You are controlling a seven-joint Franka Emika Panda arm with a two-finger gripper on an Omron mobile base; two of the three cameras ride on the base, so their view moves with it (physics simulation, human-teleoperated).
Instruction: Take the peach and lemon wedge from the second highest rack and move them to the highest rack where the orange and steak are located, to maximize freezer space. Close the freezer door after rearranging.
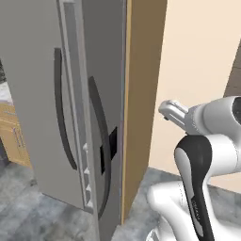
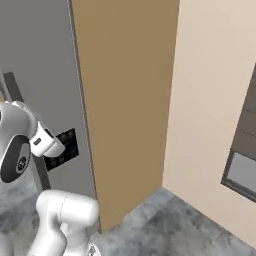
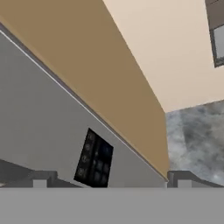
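Hand view first: the gripper has its jaws spread as wide as they go, one dark fingertip low at the left and the other low at the right, with nothing between them and nothing touched. Beyond them lies a grey fridge front carrying a small black control panel, then a tan wooden side panel, a cream wall and a patch of mottled grey floor.

Left base view now: the white arm rises from the lower right, elbow bent, forearm reaching left and a touch upward, the hand held in the air near the wooden panel's edge and clear of it. The freezer door stands further left, a tall grey panel with its long curved dark handle; from here you cannot tell whether it is fully shut.

Right base view: the wrist sits just in front of the black panel, pointing at it.
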